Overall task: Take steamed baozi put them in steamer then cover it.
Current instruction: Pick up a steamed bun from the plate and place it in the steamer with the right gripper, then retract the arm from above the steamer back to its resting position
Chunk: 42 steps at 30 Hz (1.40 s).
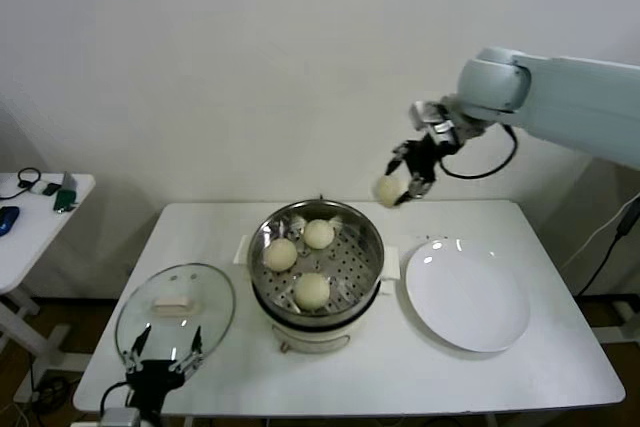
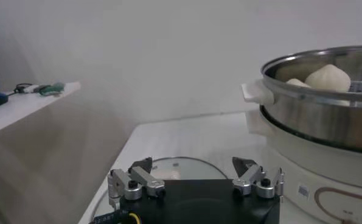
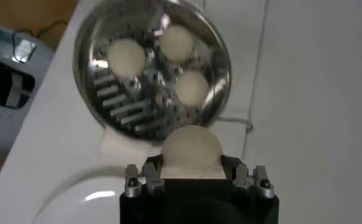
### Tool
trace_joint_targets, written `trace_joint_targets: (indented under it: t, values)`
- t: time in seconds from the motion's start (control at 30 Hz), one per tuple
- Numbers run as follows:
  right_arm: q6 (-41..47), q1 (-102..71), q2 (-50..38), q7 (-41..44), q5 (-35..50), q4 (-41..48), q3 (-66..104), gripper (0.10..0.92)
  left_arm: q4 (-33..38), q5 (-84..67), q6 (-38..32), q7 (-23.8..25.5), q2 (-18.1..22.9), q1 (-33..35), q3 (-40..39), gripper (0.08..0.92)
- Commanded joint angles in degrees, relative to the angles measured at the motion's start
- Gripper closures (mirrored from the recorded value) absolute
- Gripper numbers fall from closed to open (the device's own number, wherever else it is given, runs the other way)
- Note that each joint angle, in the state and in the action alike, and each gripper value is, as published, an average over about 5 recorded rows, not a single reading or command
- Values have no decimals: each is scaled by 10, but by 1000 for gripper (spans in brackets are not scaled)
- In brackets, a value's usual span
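The right arm reaches in from the right side, raised high above the white surface (image 1: 520, 367), its forearm angled down toward the steamer (image 1: 316, 265). The right end effector (image 1: 409, 183) hangs in the air above and behind the steamer's right rim, clear of the pot. It is closed on one steamed baozi (image 1: 388, 190), a smooth off-white bun clamped between its two fingers. In the right wrist view this held bun (image 3: 191, 151) sits just in front of the end effector, with the steamer's perforated tray (image 3: 132, 106) farther below.

Three more buns lie inside the steamer on the tray: one toward the back (image 1: 319, 234), one at the steamer's left (image 1: 280, 254), one toward the front (image 1: 312, 291).

A flat white plate (image 1: 468, 295) lies just right of the steamer. A round glass lid (image 1: 176, 311) lies flat on the surface to the steamer's left.

The left end effector (image 1: 162, 364) waits low at the lid's near edge, left of the steamer, its fingers spread wide and holding nothing.
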State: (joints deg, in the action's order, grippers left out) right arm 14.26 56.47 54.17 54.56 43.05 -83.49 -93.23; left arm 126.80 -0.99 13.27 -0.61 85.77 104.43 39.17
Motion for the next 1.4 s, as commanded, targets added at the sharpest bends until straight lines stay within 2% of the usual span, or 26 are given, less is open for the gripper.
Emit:
trace_joint_targets:
  t: [0.03,0.37,0.93,1.03,1.23,1.4]
  values:
    - [43,-80,86,-46,15,-41,11,372,2,-5,2,0,1,0,5,177]
    - [40,-183,98,-54,-68,33,7,372,-3,-6,2,0,1,1,9,177]
    - [27,-180,116,-35,-83,59,-1,352,-1,-6,3,1,0,-1,6,177]
    - [21,-175,115,-27,-76,60,1,334,1,-6,3,1,0,-1,6,177]
    - [-11,-136,91,3,-41,71,38,224,4,-4,6,2,-2,1,6,177]
    - [-26,-95,47,22,73,87,82,203,8,2,9,6,-2,1,2,177]
